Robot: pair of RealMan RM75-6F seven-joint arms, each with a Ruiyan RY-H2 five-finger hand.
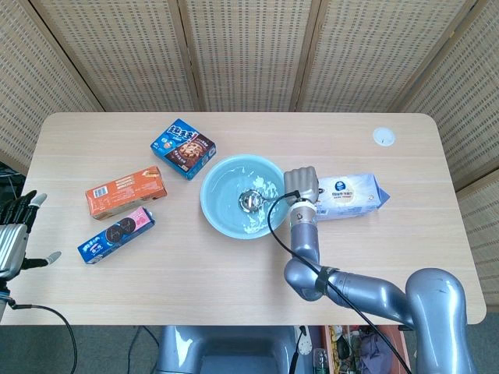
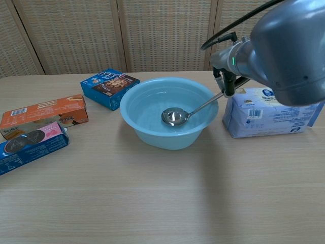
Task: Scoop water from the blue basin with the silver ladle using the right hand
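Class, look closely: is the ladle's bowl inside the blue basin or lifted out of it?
Inside. The silver ladle bowl sits low within the blue basin, its handle slanting over the rim to the right hand.

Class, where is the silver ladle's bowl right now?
The ladle's bowl sits inside the blue basin, near centre; its handle crosses the right rim to the right hand.

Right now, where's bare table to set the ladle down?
Bare wood along the near edge, in front of the basin, and the far right by the white disc. Crowded left: blue box, orange box, cookie pack. Tissue pack flanks the right hand.
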